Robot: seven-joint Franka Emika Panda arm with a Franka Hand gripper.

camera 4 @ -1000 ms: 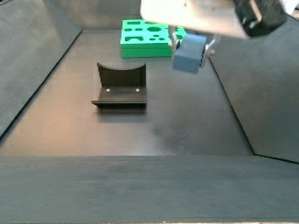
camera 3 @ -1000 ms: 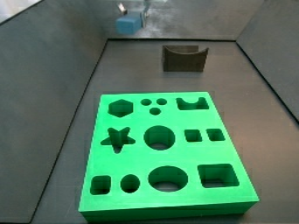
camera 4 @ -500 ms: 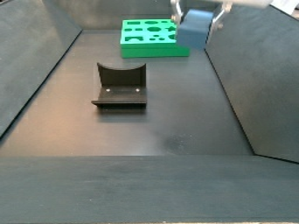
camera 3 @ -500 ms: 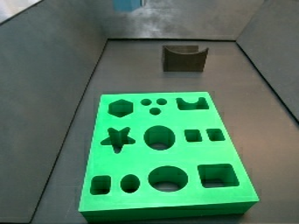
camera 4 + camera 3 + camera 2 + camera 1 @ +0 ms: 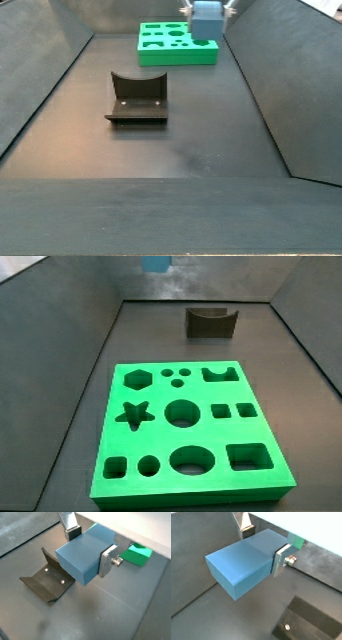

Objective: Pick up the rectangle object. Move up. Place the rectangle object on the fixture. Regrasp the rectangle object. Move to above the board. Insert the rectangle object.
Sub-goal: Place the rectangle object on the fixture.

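My gripper (image 5: 263, 545) (image 5: 90, 547) is shut on the rectangle object (image 5: 243, 563) (image 5: 83, 556), a light blue block clamped across its width between the silver fingers (image 5: 281, 559) (image 5: 108, 562). It hangs high in the air. One side view catches only the rectangle object's lower end (image 5: 156, 262) at the top edge. The other shows the rectangle object (image 5: 206, 22) in front of the board's far corner. The dark fixture (image 5: 45, 582) (image 5: 210, 322) (image 5: 136, 97) stands on the floor with nothing on it. The green board (image 5: 187, 431) (image 5: 171, 42) lies flat, its shaped holes open.
Grey walls slope up round the dark floor (image 5: 174, 150) on all sides. A corner of the fixture (image 5: 311, 619) and a sliver of the board (image 5: 296, 540) (image 5: 139, 554) show past the held block in the wrist views.
The gripper has risen with the rectangle object still in it, almost leaving the top of one side view. In the other side view it has shifted towards the board.
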